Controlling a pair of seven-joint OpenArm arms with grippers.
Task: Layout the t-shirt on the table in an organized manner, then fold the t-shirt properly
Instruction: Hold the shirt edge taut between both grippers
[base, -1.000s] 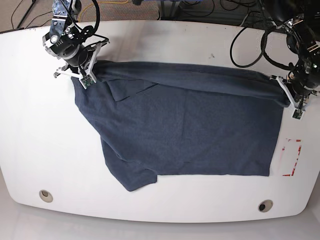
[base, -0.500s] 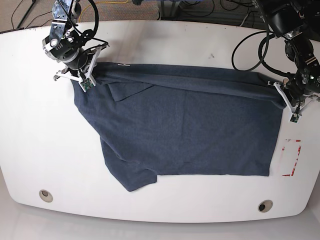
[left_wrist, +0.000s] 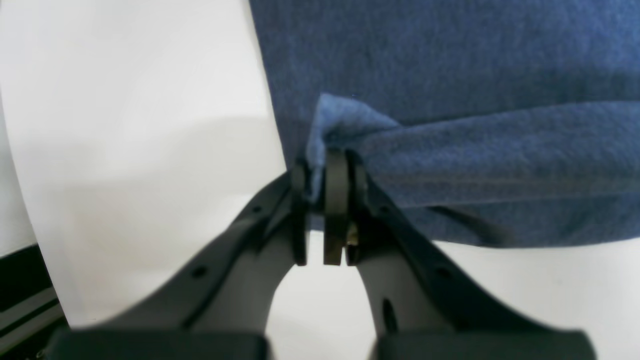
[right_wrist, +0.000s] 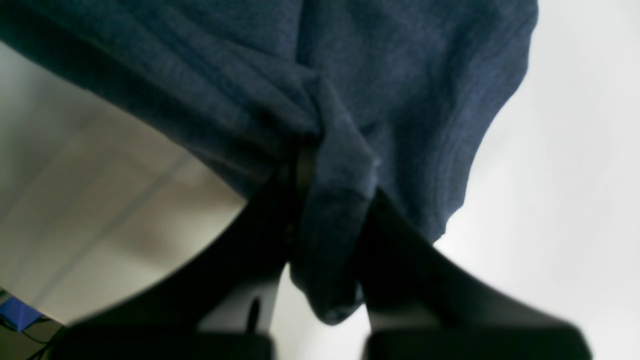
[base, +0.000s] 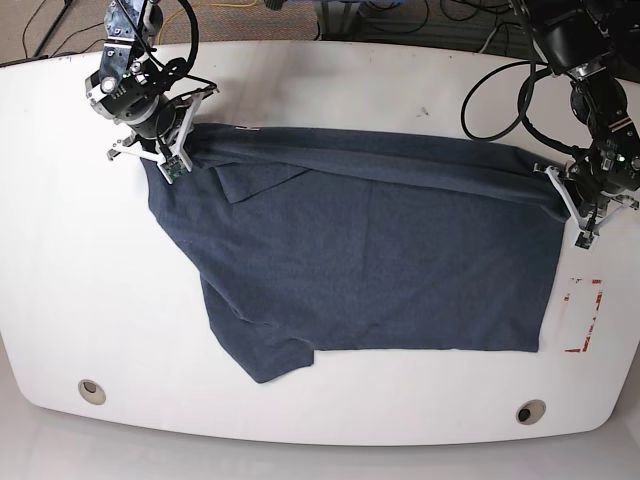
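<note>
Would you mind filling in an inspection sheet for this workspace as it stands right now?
Surface: white table, glossy; two round holes near the front edge; a red-outlined rectangle at one end.
Job's things: dark blue t-shirt spread across the table, far edge folded over, one sleeve sticking out at the front.
Clutter: a few dark specks only.
End effectors: left end effector shut on a shirt corner; right end effector shut on bunched fabric at the opposite end.
Cables: black cables looping over the far edge; a yellow one behind.
Surroundings: floor beyond the table; a blue object and a dark metal frame also seen.
</note>
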